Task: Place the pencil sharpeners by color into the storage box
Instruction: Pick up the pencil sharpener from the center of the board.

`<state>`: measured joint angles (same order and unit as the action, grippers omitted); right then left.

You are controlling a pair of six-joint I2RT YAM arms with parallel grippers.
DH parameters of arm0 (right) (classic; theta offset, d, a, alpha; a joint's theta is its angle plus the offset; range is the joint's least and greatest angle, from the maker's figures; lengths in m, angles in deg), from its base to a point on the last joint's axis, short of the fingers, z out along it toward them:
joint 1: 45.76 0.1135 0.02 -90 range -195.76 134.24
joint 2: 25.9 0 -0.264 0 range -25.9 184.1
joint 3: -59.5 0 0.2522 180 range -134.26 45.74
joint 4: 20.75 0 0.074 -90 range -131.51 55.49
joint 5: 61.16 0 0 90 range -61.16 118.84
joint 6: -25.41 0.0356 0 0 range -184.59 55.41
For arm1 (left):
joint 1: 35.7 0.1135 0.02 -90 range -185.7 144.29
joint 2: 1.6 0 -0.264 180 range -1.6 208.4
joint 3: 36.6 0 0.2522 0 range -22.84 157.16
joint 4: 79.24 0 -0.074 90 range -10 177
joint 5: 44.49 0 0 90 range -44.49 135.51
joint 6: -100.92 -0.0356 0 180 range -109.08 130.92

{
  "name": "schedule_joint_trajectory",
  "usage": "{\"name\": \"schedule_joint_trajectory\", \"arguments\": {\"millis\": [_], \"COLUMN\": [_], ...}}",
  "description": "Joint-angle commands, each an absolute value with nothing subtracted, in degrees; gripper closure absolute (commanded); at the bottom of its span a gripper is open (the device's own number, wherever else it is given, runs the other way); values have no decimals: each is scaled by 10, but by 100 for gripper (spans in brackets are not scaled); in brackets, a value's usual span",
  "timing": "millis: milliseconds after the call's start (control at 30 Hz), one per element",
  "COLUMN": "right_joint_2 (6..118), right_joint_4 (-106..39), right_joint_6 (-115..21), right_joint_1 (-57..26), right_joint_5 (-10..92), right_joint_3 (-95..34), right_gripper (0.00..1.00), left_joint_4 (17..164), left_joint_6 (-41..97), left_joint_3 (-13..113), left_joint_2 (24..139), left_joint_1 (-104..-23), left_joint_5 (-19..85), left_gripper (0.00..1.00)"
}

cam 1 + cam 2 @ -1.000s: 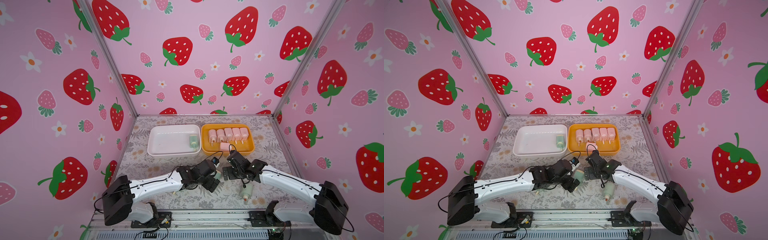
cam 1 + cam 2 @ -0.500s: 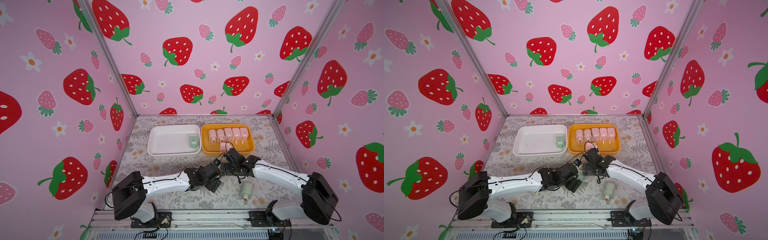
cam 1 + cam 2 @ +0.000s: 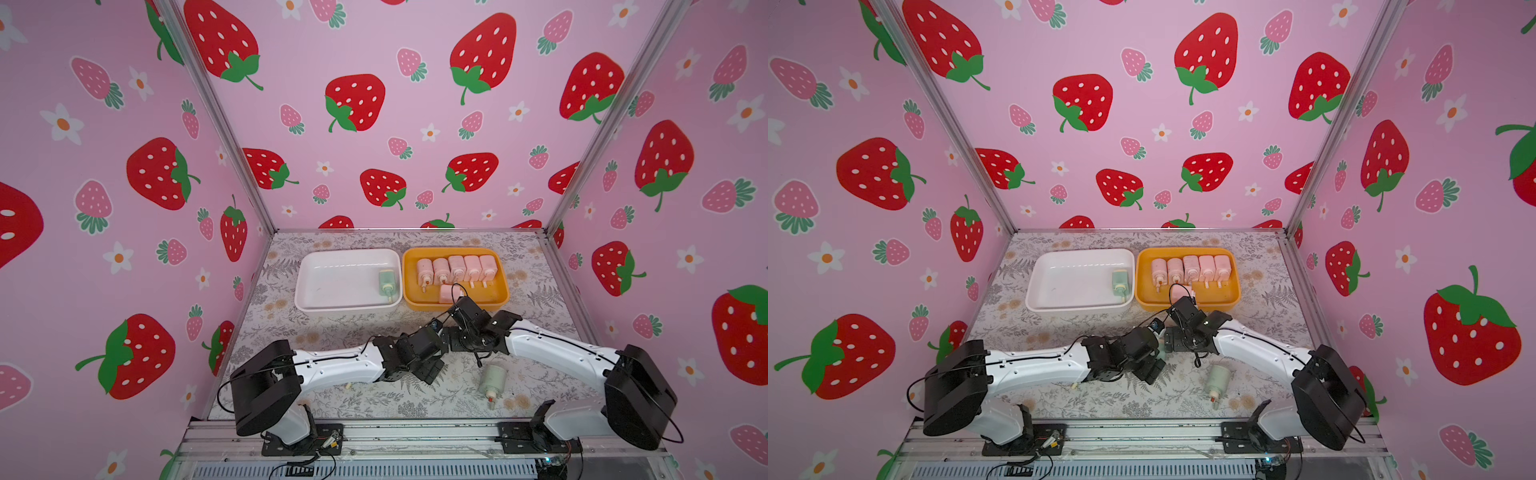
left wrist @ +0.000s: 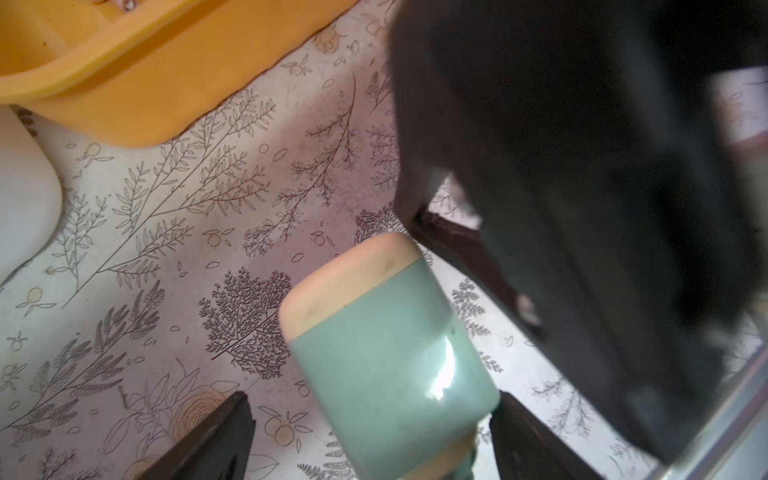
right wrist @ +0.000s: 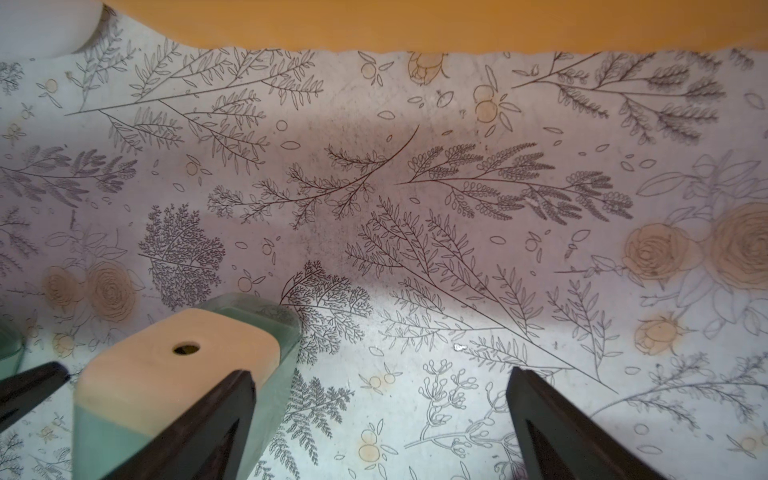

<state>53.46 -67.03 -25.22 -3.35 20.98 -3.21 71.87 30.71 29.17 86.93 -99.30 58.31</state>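
Left fingers [image 4: 216, 444], spread around the green sharpener [image 4: 386, 365], should squeeze its middle gently. Right fingers [image 5: 208, 428] are spread, empty.

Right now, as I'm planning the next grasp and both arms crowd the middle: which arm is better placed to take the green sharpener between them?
Left. The green sharpener sits between the left gripper's open jaws; the right gripper's open jaws frame only bare mat, that sharpener outside them.
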Motion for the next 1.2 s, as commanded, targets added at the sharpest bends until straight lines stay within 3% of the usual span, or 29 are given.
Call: {"name": "schedule_joint_trajectory", "arguments": {"millis": [0, 433, 667, 900, 1033, 1167], "right_joint_2": [517, 506, 510, 499, 487, 482], "right_joint_4": [-682, -666, -663, -668, -676, -678], "right_joint_6": [-248, -215, -210, -200, -193, -192], "right_joint_1": [-35, -36, -36, -35, -35, -35], "right_joint_5": [196, 148, 142, 127, 112, 105], "right_joint_3": [-22, -7, -14, -9, -4, -1], "right_gripper": [0, 0, 0, 0, 0, 0], "left_joint_4": [686, 645, 733, 723, 678, 681], "left_joint_6": [321, 300, 310, 343, 362, 357], "left_joint_3": [314, 276, 259, 304, 344, 355], "left_joint_2": [872, 814, 782, 841, 874, 889], "left_joint_1": [-990, -971, -969, -978, -983, -988], "left_joint_5": [625, 590, 498, 587, 644, 637], "left_gripper": [8, 10, 7, 4, 12, 13]}}
